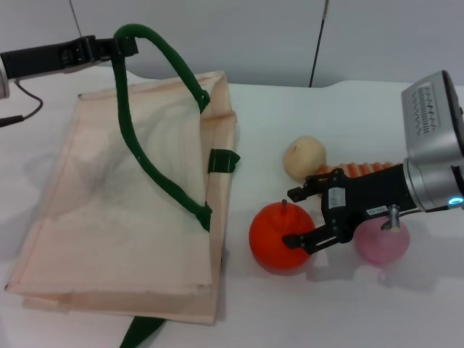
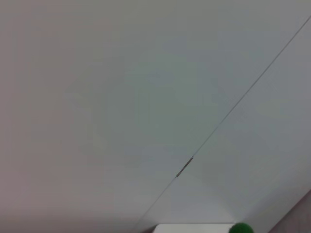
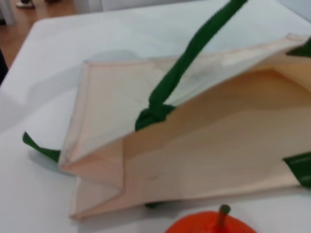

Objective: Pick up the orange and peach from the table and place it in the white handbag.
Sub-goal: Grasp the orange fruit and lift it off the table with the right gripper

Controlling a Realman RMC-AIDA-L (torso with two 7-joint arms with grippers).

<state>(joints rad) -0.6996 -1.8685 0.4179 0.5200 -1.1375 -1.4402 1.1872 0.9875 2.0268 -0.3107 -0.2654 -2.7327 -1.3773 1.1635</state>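
The orange (image 1: 274,238) sits on the table just right of the white handbag (image 1: 109,217); its top and stem also show in the right wrist view (image 3: 214,225). My right gripper (image 1: 293,217) is open, its black fingers reaching over the orange's right side. The pink peach (image 1: 380,243) lies under the right wrist, partly hidden by it. At the back left, my left gripper (image 1: 119,48) is shut on the handbag's dark green handle (image 1: 156,51) and holds it up. The handbag (image 3: 204,145) lies flat with its mouth gaping toward the fruit.
A pale beige ball (image 1: 303,157) and an orange-and-cream striped roll (image 1: 359,167) lie behind the right gripper. The bag's second green strap (image 1: 141,332) trails toward the table's front edge. A grey wall stands behind the table.
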